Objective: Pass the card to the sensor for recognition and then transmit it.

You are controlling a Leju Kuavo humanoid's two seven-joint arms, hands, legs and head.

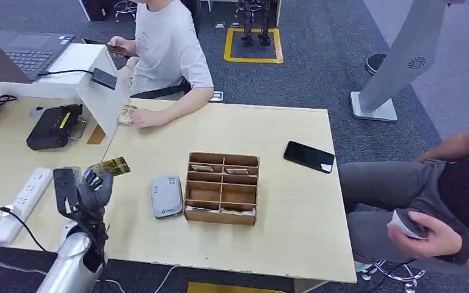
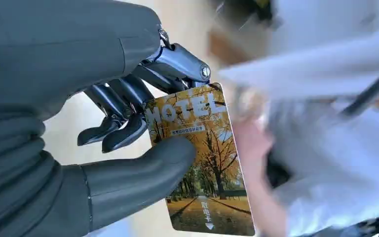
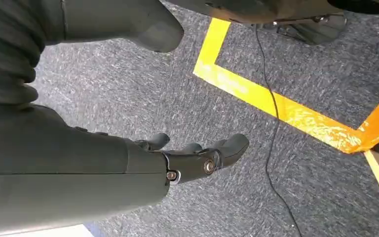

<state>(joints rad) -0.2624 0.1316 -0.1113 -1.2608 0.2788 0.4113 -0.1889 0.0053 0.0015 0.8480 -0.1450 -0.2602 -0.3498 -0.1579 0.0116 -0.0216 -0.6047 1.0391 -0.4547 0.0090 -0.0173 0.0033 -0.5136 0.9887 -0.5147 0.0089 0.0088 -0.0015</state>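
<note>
Pinching the motel card between thumb and fingers, our left hand held it above the bench, near the grey sensor; our right hand hung empty, fingers spread.

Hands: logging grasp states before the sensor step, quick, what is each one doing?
Left hand: holding the card, pinched by its thumb.
Right hand: open, holding nothing.

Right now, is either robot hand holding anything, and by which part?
The left robot hand pinches the motel card between thumb and fingers at its printed "MOTEL" end; the other end sticks out free. The right robot hand holds nothing, fingers apart over the carpet.
</note>
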